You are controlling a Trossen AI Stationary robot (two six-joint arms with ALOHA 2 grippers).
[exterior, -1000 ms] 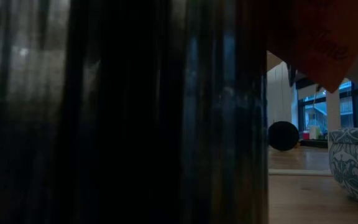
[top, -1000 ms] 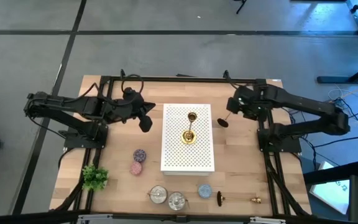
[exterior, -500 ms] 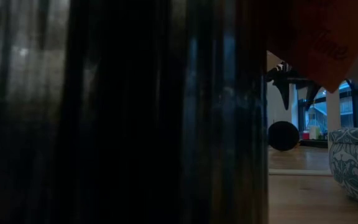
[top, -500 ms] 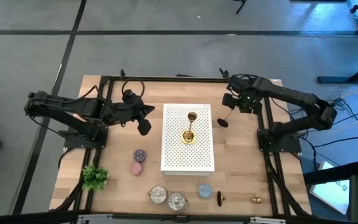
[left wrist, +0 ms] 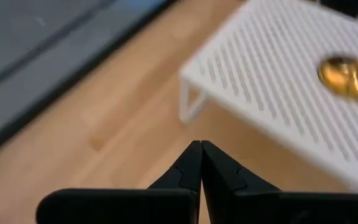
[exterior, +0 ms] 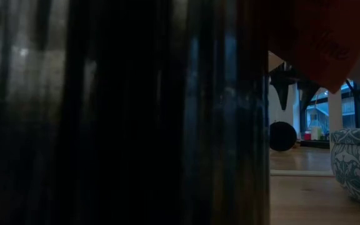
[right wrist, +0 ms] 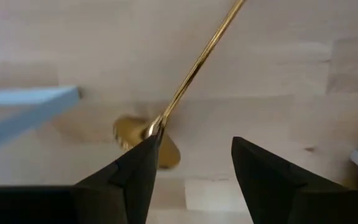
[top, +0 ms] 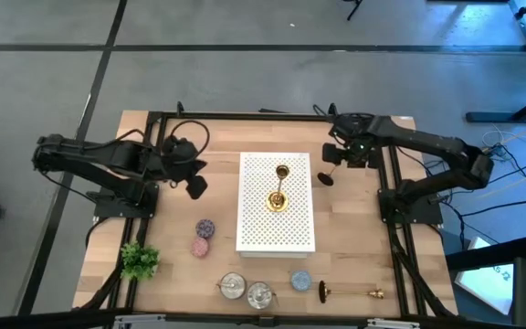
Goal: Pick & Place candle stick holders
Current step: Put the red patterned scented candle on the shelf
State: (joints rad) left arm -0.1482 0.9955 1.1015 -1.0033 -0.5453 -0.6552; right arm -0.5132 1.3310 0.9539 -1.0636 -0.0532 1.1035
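High view. Three holders were logged. One stood upright on the white perforated rack [top: 277, 203] at the middle of the counter [top: 354, 224]: holder on rack [top: 278, 194]. A second lay on its side near the front edge, dark base toward the blue disc [top: 300, 280]: fallen holder [top: 347, 292]. The third lay on its side beside the rack's right far corner, base on the wood: lying holder [top: 327, 175]. My right claw [top: 340, 157] sat over its upper stem. My left claw [top: 193, 185] hung left of the rack, empty. Two glass pots [top: 245, 291] stood near the front edge; I could not tell what was in them. The rack carried only the one holder.

Low view. Mostly blocked by a dark object close to the lens. A patterned bowl [exterior: 357, 164] showed at the right; its contents were hidden.

Left wrist view. My left claw [left wrist: 200, 149] had its fingers pressed together on nothing, aimed at the rack's edge [left wrist: 272, 93].

Right wrist view. My right claw [right wrist: 194, 163] stood apart, fingers either side of the thin gold stem [right wrist: 199, 62]. Both fingers were still well above the stem. No grip was closed.

Handling, judged: stiff metal, probably light, polished and likely slippery. The stem is narrow, so it may pivot if taken off-centre. Best hold looks mid-stem, near the base.
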